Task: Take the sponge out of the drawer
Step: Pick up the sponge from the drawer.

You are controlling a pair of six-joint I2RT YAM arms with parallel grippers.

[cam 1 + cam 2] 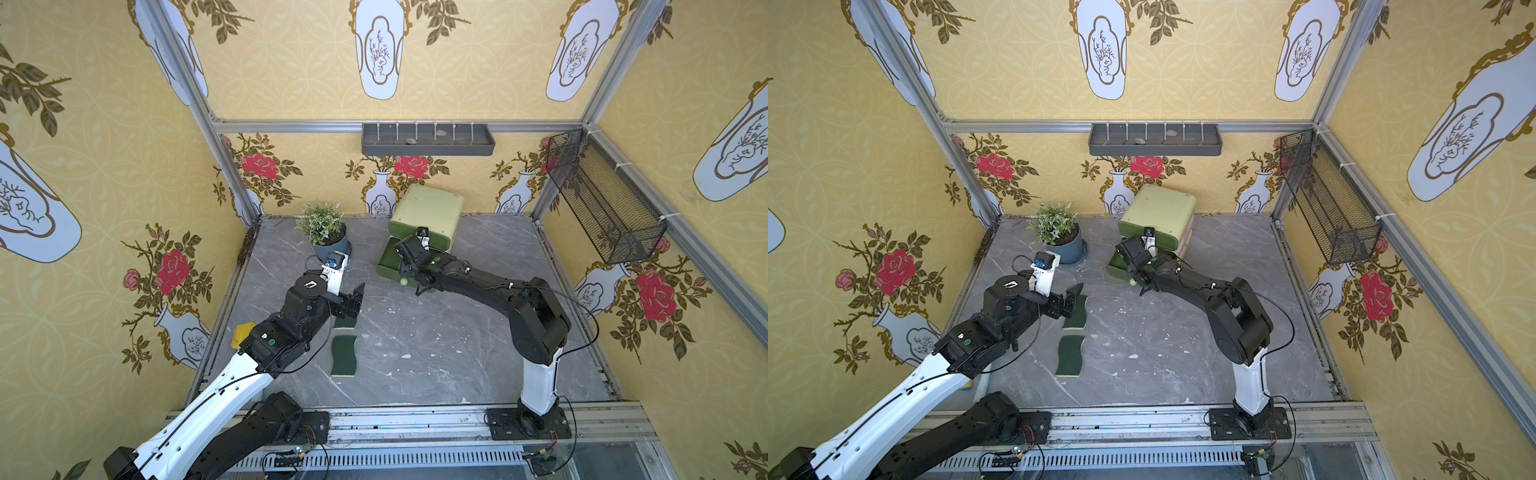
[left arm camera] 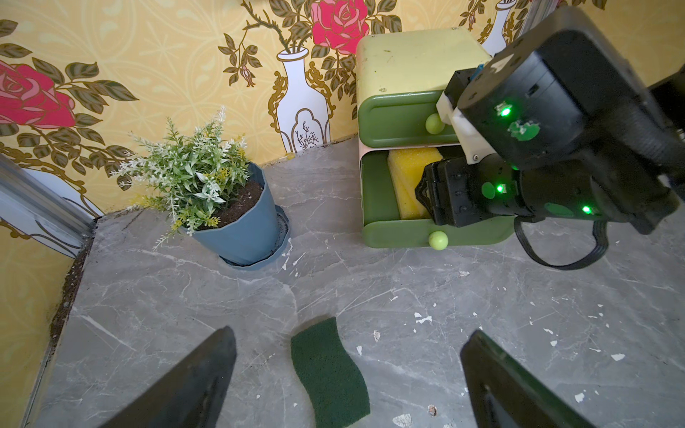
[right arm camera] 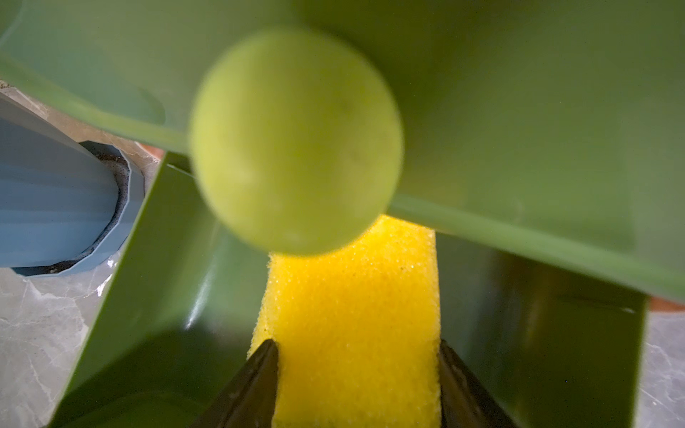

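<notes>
Left gripper is hovering, jaws spread wide; right gripper is reaching forward, fingers pressing the sponge between them.

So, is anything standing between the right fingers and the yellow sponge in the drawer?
Nothing visible does. The right gripper has its fingers on either side of the sponge inside the open lower drawer. Only the upper drawer's knob seems to overhang its far end.

Evenly lit yellow wallpapered walls printed with red roses and white vases enclose a grey marble-patterned floor slab. A dark grey plastic shelf tray hangs at 12 o'clock, a black wire-mesh basket at 2 o'clock.
</notes>
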